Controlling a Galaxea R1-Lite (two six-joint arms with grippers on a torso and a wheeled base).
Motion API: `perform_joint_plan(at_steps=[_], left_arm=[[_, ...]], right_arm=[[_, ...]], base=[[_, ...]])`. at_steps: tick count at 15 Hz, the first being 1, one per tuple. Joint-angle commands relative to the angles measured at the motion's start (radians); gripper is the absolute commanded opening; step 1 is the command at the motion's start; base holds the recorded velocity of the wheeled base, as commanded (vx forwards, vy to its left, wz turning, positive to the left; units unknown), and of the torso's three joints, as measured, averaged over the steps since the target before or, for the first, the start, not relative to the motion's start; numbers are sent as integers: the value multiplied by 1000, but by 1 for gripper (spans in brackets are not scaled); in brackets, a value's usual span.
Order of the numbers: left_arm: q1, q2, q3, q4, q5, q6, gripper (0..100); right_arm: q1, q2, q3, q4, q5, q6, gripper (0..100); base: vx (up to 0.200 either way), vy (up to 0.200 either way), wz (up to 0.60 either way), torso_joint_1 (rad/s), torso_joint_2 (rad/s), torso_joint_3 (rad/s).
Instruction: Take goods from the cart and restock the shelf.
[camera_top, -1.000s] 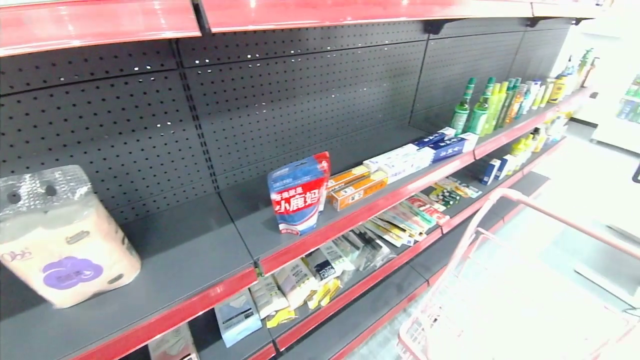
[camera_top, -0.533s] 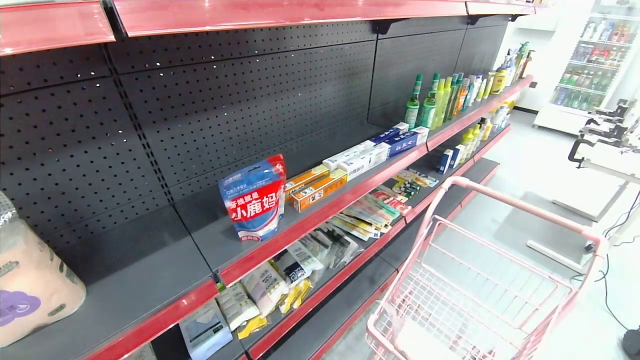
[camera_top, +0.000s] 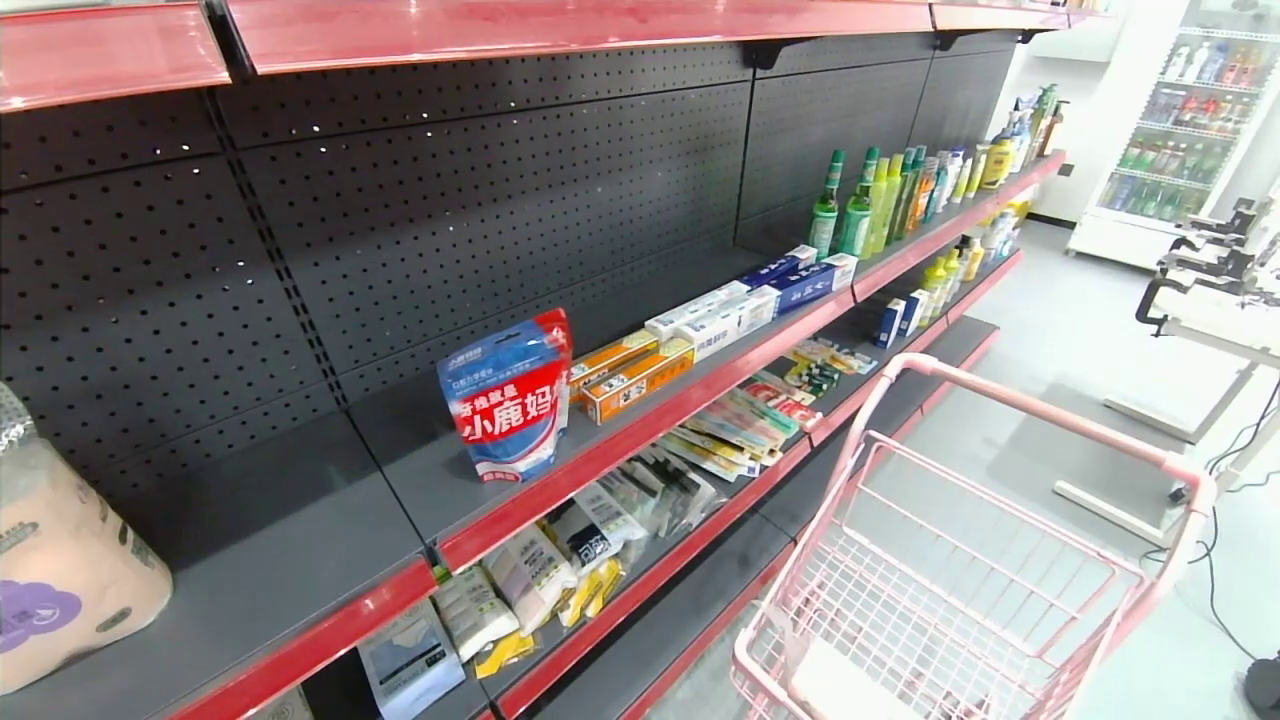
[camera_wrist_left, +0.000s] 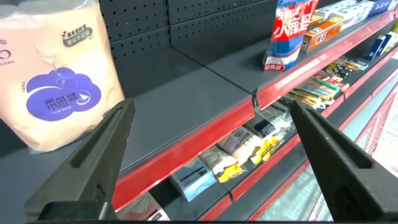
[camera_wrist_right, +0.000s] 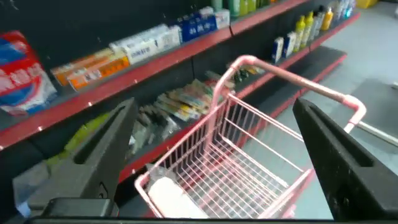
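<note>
The pink wire cart (camera_top: 1010, 405) stands on the floor in front of the shelf, with its handle bar on the side away from the robot. In its basket lies one white pack (camera_top: 850, 690), at the near end. On the grey shelf board (camera_top: 300, 540) with the red front edge, a pack of toilet paper (camera_top: 60, 580) stands at the left end. A blue and red pouch (camera_top: 510, 400) stands upright farther right, near the front edge. Between these two the board is bare, and this gap is wide. Just beside the pouch lie orange boxes (camera_top: 635, 375), then white and blue boxes (camera_top: 740, 305), and after them a row of bottles (camera_top: 870, 200). The board below holds many small flat packets (camera_top: 600, 520). The left gripper (camera_wrist_left: 210, 104) hangs in front of the red edge and faces the bare part of the board. The toilet paper is to one side of it and the pouch to the other. Its two fingers are spread wide, with nothing between them. The right gripper (camera_wrist_right: 212, 104) is held about level on the near side of the cart and points toward it. Its fingers are also spread wide and carry nothing. The white pack is ahead of it and lower down, well apart from the fingers. To the right of the cart the floor is open.
</note>
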Motion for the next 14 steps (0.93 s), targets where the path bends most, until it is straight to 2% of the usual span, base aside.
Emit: perform_joint_plan(at_steps=[1,2,4,7,8,11,14], left_arm=[[0,1,0,0,0,0,100],[0,1,0,0,0,0,100],[0,1,0,0,0,0,100],[0,1,0,0,0,-3,100],[0,1,0,0,-1,0,100],[2,1,0,0,-1,0,100],[0,1,0,0,-1,0,100]], right_arm=[[0,509,-85,6,-41,-79,100],[14,616,-16,9,-34,-88,100],[43,746,12,7,-31,-121,100],[135,1042,-85,-3,61,-188,100],[168,1179,-143,-23,50,-213,100],[248,1378,-209,-26,25,-228,100],[300,1460,-215,-26,-34,-233,100]], base=[[0,0,0,0,0,0],[0,0,0,0,0,0],[0,0,0,0,0,0],[0,0,0,0,0,0],[0,0,0,0,0,0],[0,0,0,0,0,0],[0,0,0,0,0,0]])
